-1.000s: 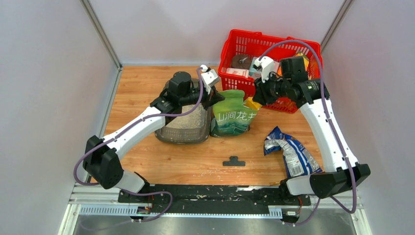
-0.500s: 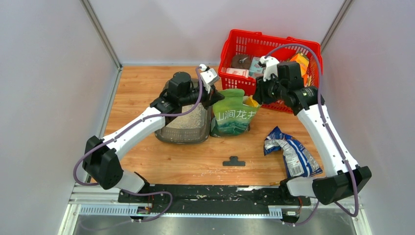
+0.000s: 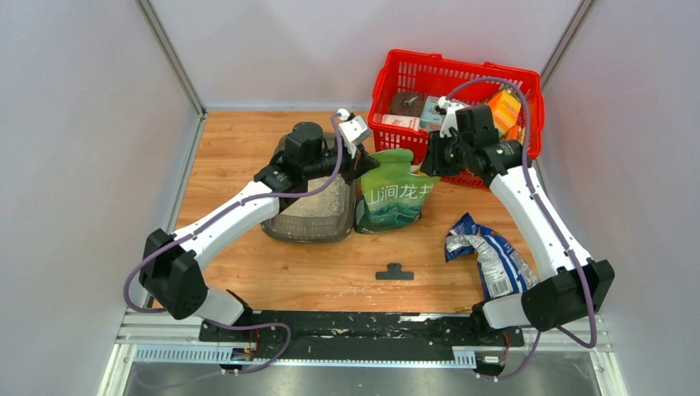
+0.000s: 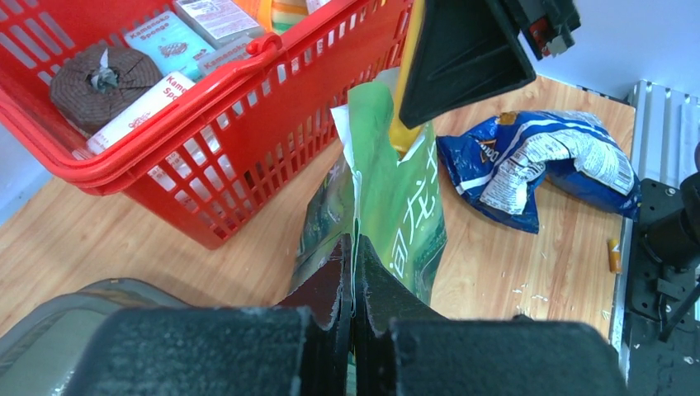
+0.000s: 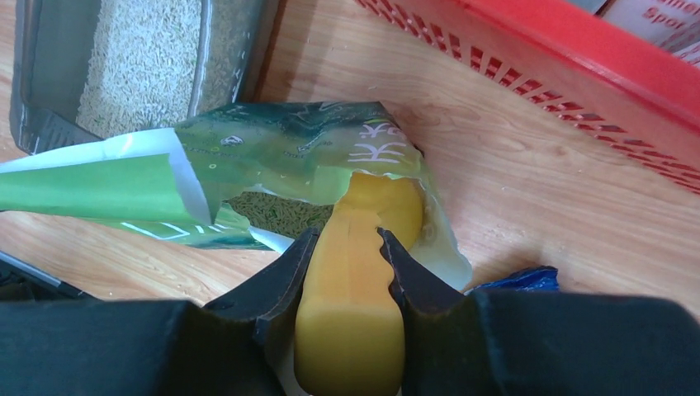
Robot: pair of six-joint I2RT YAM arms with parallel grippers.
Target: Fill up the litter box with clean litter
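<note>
The left gripper (image 4: 355,247) is pinching tight on the green bag's (image 3: 394,202) top edge, the right gripper (image 5: 347,247) is clamping a yellow tool (image 5: 359,305) reaching into that bag's mouth, and the litter box (image 3: 307,231), holding clean litter (image 3: 318,205), is sitting just left of the bag.

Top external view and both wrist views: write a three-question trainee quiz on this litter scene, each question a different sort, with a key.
1. True or false: the left gripper is shut on the edge of the green printed plastic bag.
2. The right gripper holds: A a metal spoon, B a yellow plastic tool, C a white cup.
3. Which container holds pale beige granules?
Key: 1 true; 2 B; 3 the dark grey plastic litter box.
</note>
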